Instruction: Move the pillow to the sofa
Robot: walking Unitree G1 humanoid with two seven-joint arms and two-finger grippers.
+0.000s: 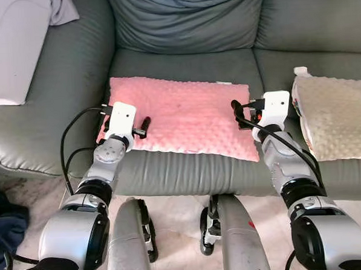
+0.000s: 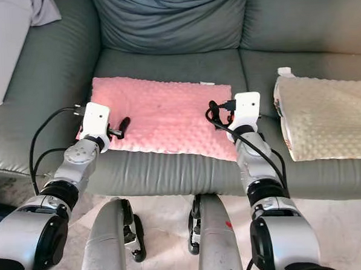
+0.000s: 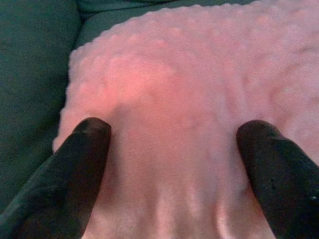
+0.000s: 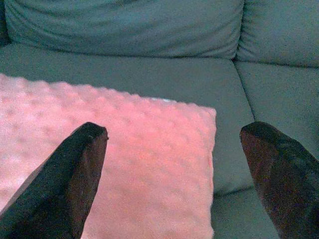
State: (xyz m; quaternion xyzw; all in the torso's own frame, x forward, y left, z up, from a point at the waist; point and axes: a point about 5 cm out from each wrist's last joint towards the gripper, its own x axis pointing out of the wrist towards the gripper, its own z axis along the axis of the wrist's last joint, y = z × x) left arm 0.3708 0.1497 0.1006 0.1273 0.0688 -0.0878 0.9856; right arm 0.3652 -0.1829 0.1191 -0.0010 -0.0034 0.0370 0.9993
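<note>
Since the pink pillow (image 1: 183,120) already lies flat on the sofa (image 1: 183,65) seat, I hold my left gripper (image 3: 172,149) and right gripper (image 4: 174,149) spread over its front corners, wary a dragging fingertip could tug it off.

We see a pink pillow (image 1: 185,116) with a raised dot texture lying on a grey-green sofa (image 1: 188,171). Beside it sits a beige cushion (image 1: 340,117) (dotted the same way). Our silver arms end in black fingers (image 3: 79,169), and a stiff white object sits by the armrest.
</note>
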